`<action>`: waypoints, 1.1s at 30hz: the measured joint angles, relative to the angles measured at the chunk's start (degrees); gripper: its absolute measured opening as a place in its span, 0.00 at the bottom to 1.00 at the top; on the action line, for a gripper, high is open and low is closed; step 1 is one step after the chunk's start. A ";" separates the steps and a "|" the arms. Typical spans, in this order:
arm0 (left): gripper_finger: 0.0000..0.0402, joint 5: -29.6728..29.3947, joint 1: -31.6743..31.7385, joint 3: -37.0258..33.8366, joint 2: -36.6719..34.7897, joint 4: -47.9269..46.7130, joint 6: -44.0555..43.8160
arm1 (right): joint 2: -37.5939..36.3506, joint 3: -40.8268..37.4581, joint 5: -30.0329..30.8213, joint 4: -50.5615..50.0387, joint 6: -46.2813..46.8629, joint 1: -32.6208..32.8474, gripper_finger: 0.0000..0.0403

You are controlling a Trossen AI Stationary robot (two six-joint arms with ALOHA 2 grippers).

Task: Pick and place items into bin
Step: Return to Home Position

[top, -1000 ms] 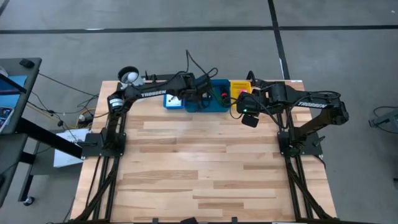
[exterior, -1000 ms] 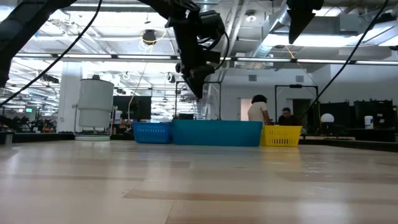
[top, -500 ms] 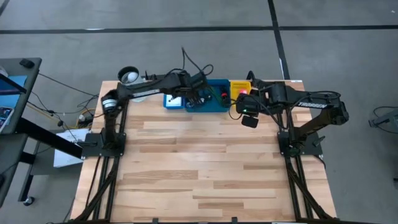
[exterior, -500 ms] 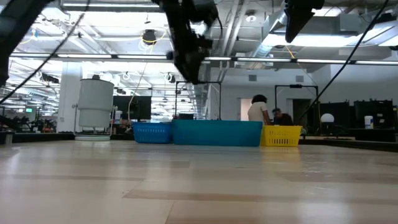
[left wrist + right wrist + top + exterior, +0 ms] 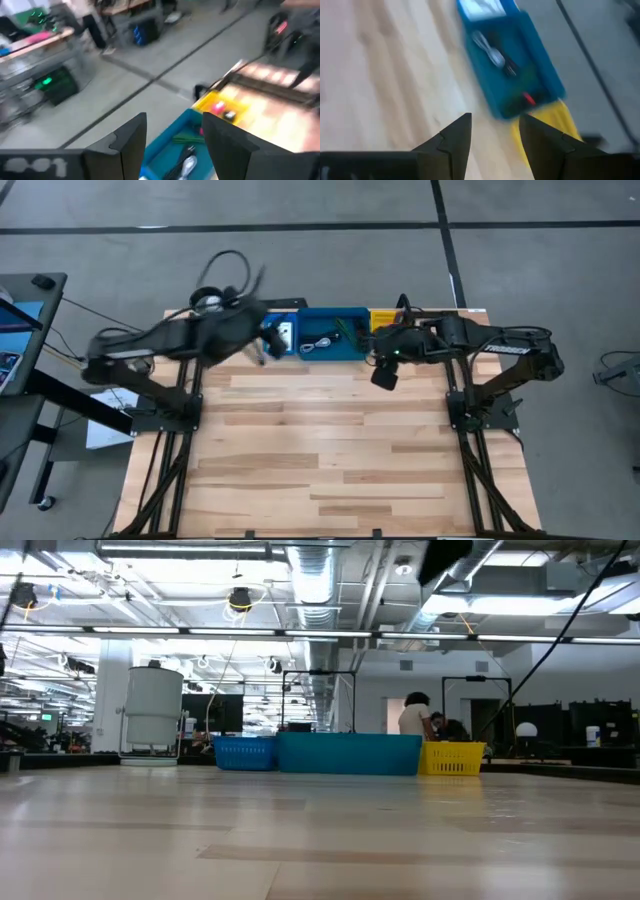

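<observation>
The bin is a row of trays at the table's far edge: a small blue tray (image 5: 281, 337) holding a white packet (image 5: 284, 334), a wide blue tray (image 5: 334, 336) holding short cables (image 5: 186, 150), and a yellow tray (image 5: 226, 104) holding a small red piece (image 5: 218, 106) and a black one (image 5: 229, 115). My left gripper (image 5: 174, 120) is open with nothing between its fingers. It hangs blurred above the table near the small blue tray (image 5: 258, 348). My right gripper (image 5: 495, 120), also open with nothing in it, hovers just in front of the yellow tray (image 5: 383, 372).
A white-and-black cylindrical cup (image 5: 207, 302) stands at the far left corner, left of the trays (image 5: 153, 720). The bare wooden tabletop (image 5: 320, 450) stretches from the trays to the near edge. People sit in the room behind the yellow tray (image 5: 425, 720).
My left arm has swung up and away from above the wide blue tray, toward the table's left edge, and has left the low view. My right gripper has shifted slightly toward the table's left. The trays have kept their places.
</observation>
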 joint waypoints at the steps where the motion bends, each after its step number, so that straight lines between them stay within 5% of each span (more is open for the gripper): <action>1: 0.45 -0.45 -1.64 -3.13 -3.01 2.57 0.07 | -0.22 0.00 -1.35 2.39 -0.44 0.36 0.40; 10: 0.45 3.35 -12.60 -33.92 -28.76 21.39 1.45 | -3.13 0.02 -5.40 18.04 -1.49 4.13 0.39; 16: 0.45 3.95 -14.20 -49.50 -44.37 28.87 2.08 | -5.82 0.02 -5.27 22.59 -1.54 5.27 0.40; 24: 0.45 6.51 -14.20 -61.81 -62.76 29.92 1.24 | -9.26 0.02 -3.96 19.54 -3.57 5.13 0.39; 33: 0.45 9.88 -14.16 -69.13 -75.18 24.64 -4.14 | -9.96 0.02 -4.08 9.28 10.11 5.88 0.40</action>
